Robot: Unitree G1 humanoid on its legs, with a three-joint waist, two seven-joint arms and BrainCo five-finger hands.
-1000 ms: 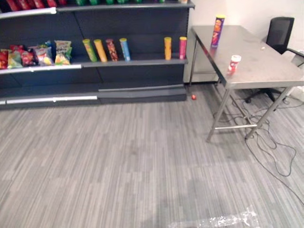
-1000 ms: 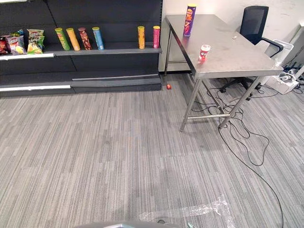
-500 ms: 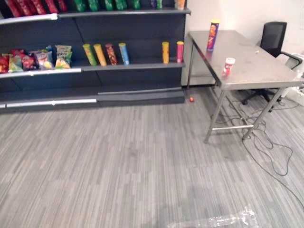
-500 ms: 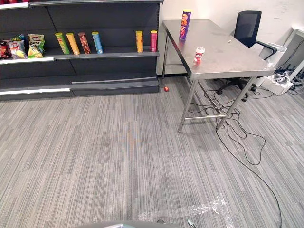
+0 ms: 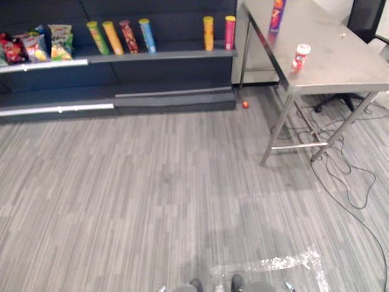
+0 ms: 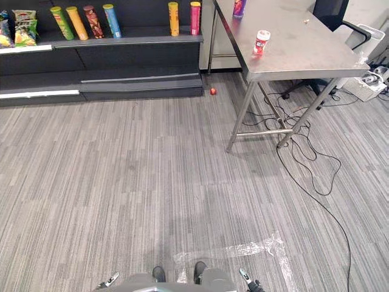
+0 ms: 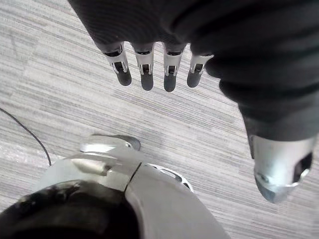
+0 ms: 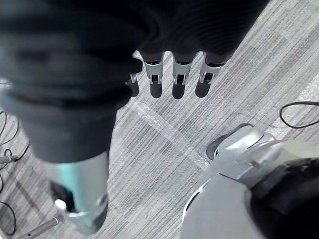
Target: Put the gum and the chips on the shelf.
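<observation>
In the left eye view my whole picture has slid since half a second ago. The camera now looks further down, so more floor (image 5: 152, 201) shows, and the shelf (image 5: 158, 56) and the table (image 5: 346, 70) sit higher up. The things themselves have not shifted. The gum bottle (image 5: 301, 56) stands on the table near its front edge. It is small and white, with a red label and a white cap. It is upright, long axis vertical, cap on top. The chips can (image 5: 278, 15), purple with a red and yellow print, stands upright farther back on the same table, well apart from the gum. Its top is cut off by the picture's edge.

In the right eye view I see the same layout. A row of cans (image 6: 112, 20) stands on the shelf, with snack bags (image 6: 24, 27) at its left end. A small red thing (image 6: 213, 91) lies on the floor just before the shelf's foot, and a strip of clear tape (image 6: 243, 249) lies on the floor close to me. A black chair (image 6: 331, 9) stands behind the table.

In the left wrist view my left hand (image 7: 145, 69) hangs over bare floor. Its fingers are straight and side by side, the thumb is apart, and it holds nothing.

In the right wrist view my right hand (image 8: 179, 74) hangs the same way, fingers straight, thumb apart, empty.
</observation>
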